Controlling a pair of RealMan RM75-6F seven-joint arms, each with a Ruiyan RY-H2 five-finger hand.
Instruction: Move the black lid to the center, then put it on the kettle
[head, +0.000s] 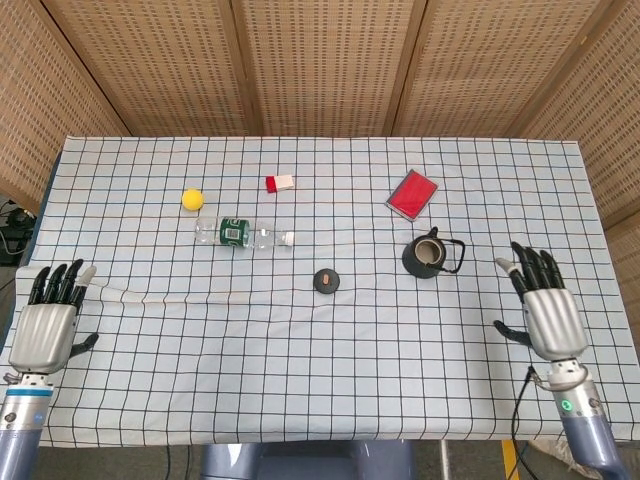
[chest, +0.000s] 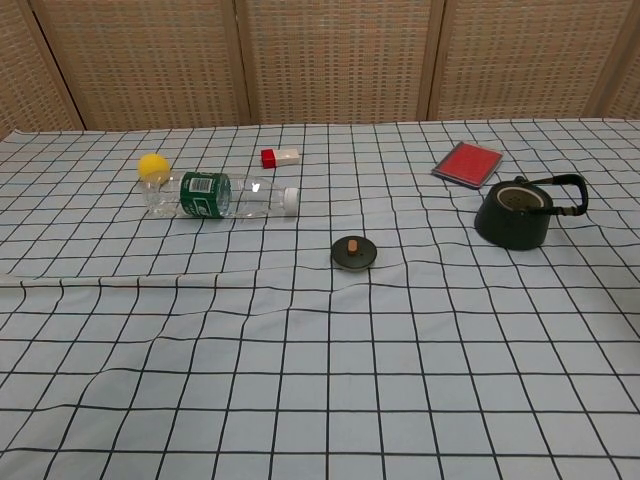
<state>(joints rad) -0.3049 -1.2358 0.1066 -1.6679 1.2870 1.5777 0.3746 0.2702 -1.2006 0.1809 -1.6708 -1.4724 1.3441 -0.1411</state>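
Observation:
The black lid (head: 326, 280) (chest: 354, 253), with a small brown knob, lies flat on the checked cloth near the table's middle. The black kettle (head: 430, 254) (chest: 518, 213) stands uncovered to its right, handle pointing right. My left hand (head: 47, 325) hovers at the table's left front edge, fingers spread and holding nothing. My right hand (head: 545, 309) is at the right front, right of the kettle, fingers spread and holding nothing. Neither hand shows in the chest view.
A clear bottle with a green label (head: 240, 234) (chest: 215, 195) lies left of the lid. A yellow ball (head: 192, 199) (chest: 153, 166), a red-and-white block (head: 279, 183) (chest: 279, 157) and a red case (head: 412, 194) (chest: 467, 163) lie farther back.

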